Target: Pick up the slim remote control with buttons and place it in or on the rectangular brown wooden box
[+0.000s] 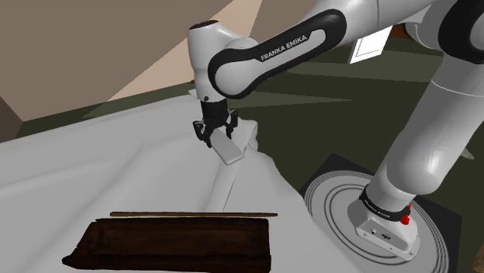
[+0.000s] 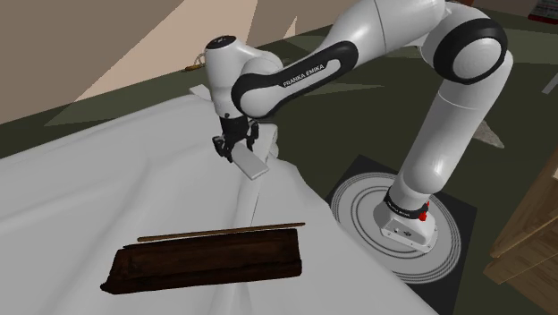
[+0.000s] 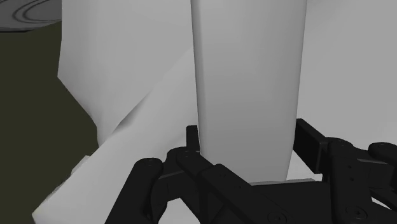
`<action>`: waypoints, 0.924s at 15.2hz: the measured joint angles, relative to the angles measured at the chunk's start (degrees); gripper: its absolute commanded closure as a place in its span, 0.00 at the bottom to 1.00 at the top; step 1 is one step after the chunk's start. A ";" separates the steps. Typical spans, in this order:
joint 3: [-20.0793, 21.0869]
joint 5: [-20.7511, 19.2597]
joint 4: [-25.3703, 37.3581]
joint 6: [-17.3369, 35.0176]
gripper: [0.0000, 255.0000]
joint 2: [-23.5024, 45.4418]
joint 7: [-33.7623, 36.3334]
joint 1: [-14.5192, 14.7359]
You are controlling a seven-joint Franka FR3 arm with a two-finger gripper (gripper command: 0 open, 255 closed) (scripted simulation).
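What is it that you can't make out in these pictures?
1. Buttons on the remote: wrist view, face renders plain grey.
2. Far end of the remote: runs past the wrist view's edge.
3. Inside of the box: shoulder view, too dark to tell.
4. Whether the remote clears the white surface: second exterior view, grey blends into white.

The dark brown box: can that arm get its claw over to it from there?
Probably yes. The claw, shut on the pale slim remote, has just white surface between it and the box; a thin stick lies along the box's side facing the claw, low enough to clear.
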 measured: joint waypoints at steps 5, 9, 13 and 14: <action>-0.09 0.55 2.77 -3.63 1.00 -0.98 -0.47 -0.14; -0.11 0.82 5.26 -6.56 1.00 -1.50 -0.64 -0.17; 1.39 0.67 6.51 -7.53 1.00 -1.14 2.37 1.37; 1.95 0.58 6.90 -7.79 1.00 -0.98 3.53 1.95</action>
